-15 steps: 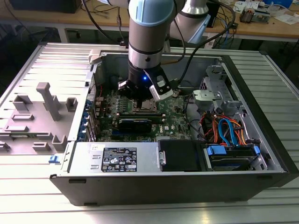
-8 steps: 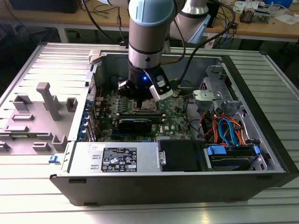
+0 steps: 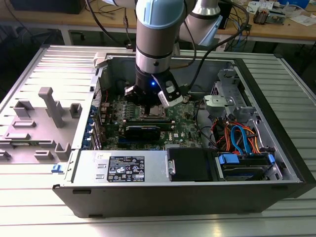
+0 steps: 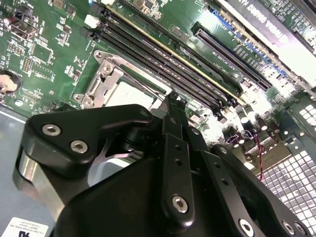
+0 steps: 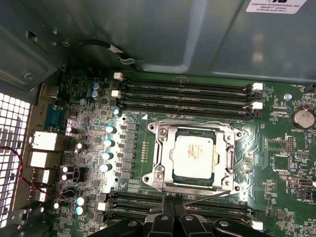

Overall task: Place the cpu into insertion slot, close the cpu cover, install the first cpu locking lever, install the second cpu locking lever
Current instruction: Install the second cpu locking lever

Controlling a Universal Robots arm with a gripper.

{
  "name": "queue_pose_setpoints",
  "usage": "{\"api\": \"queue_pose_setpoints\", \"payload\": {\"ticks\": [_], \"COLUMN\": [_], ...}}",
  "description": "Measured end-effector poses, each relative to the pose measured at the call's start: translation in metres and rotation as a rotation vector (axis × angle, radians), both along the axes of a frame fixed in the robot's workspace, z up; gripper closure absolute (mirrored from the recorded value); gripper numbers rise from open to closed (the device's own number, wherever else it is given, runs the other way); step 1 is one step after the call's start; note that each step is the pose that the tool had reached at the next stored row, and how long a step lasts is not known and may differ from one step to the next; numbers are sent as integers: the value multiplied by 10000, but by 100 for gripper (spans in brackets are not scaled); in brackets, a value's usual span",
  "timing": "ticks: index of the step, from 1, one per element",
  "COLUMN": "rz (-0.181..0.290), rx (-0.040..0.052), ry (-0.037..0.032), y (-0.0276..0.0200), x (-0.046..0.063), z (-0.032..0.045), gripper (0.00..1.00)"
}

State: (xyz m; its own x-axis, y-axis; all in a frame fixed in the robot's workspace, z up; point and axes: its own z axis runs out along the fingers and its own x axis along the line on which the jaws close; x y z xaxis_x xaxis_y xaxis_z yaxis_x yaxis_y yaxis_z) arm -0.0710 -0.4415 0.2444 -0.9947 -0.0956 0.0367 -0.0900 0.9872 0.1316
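Hovering low over the motherboard [image 3: 148, 116] inside the open computer case [image 3: 276, 143]: gripper [image 5: 174, 205] with fingertips drawn narrow, almost together, holding nothing, just beside the socket edge nearest the lower memory slots [image 5: 182, 202]. Seated flat in the insertion slot [image 5: 193, 157]: cpu [image 5: 193, 156], silvery-tan top exposed. Lying down around the chip: cpu cover [image 5: 230, 158], frame level with the socket. Running parallel beyond the socket: upper memory slots [image 5: 185, 96]. Visible in the second wrist view: cpu [image 4: 129, 94] partly hidden behind the black finger linkage [image 4: 174, 148].
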Motion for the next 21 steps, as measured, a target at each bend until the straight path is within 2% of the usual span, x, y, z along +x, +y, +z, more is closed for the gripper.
{"api": "queue_pose_setpoints", "payload": {"ticks": [1, 3, 6, 8, 12, 15, 18, 20, 21], "rz": [0, -1, -2, 1, 0, 0, 1, 1, 1], "rx": [39, 192, 403, 466, 523, 631, 791, 950, 988], "ry": [6, 26, 33, 33, 33, 33, 33, 32, 32], "y": [-10, -34, -42, -50, -66, -73, -106, -132, -141], "x": [0, 1, -1, -1, -9, -17, -17, -19, -21], "z": [0, -7, -25, -36, -58, -80, -92, -98, -100], "gripper": [88, 88, 88, 88, 88, 88, 88, 88, 88]}}
